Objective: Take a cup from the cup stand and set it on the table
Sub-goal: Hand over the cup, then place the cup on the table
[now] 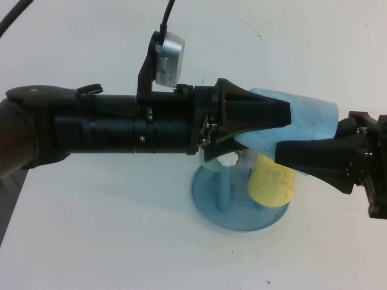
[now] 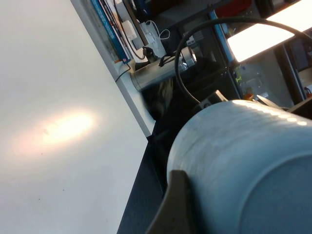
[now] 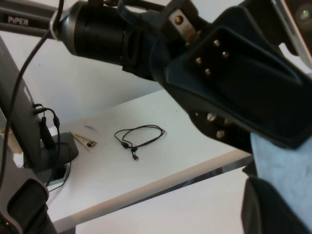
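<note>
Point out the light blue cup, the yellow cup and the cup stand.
light blue cup [image 1: 311, 121], high view, on its side wall near the rim.
yellow cup [image 1: 272, 181], high view, on its side wall.
cup stand [image 1: 208, 196], high view, on the round blue base.

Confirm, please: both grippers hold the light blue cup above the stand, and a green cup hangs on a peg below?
Not quite: the high view shows a yellow cup below, not green. The left gripper and right gripper do hold the light blue cup above the cup stand.

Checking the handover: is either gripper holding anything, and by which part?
The left gripper holds the light blue cup around its side wall. The right gripper is closing on its rim end.
</note>
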